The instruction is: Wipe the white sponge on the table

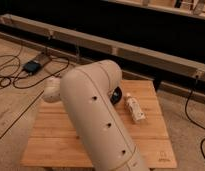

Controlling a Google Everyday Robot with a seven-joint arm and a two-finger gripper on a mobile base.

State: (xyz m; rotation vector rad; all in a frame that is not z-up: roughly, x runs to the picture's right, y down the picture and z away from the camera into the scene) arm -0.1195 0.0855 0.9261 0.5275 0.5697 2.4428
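Pincer: hidden behind the arm (96,117), closed; whether it holds anything cannot be told. Arm's bulky cream link fills the centre of the view, over the middle of the table (56,137). White sponge: not in sight, arm blocks that area. Dark bowl (116,95) peeks out at the arm's right edge; pale oblong item (135,109) lies just right of it

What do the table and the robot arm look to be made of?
The table: light wood, matte, with visible plank seams. The robot arm: smooth cream shell, probably plastic, dotted with dark round holes. The gripper, shut, is out of sight, seemingly behind the arm.
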